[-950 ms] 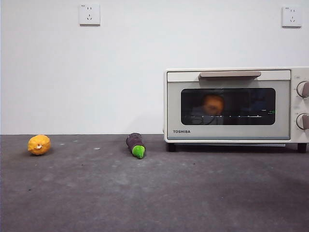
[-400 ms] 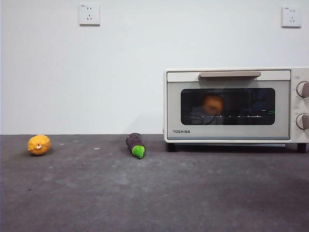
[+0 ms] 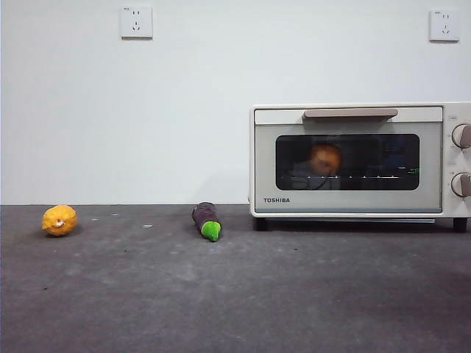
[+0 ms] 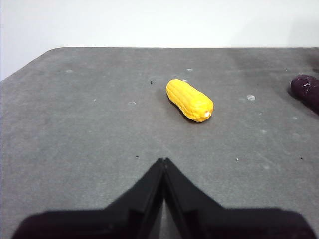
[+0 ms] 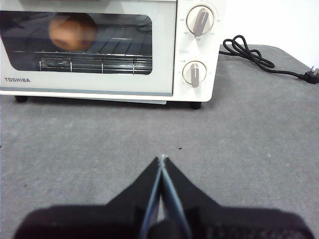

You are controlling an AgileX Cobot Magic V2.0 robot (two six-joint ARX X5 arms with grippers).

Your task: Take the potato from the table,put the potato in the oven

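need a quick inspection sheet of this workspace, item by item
surface: dark grey table, rough, faint pale specks.
job's things: potato sits on the wire rack inside the oven, seen through the glass; oven door shut.
clutter: yellow corn cob lying on the table; purple eggplant with green tip, lying between the corn and the oven.
grippers: left gripper shut and empty, over bare table near the corn; right gripper shut and empty, in front of the oven.
cables: black power cord lies loose beside the oven, plug on the table.
surroundings: white wall, two wall sockets.
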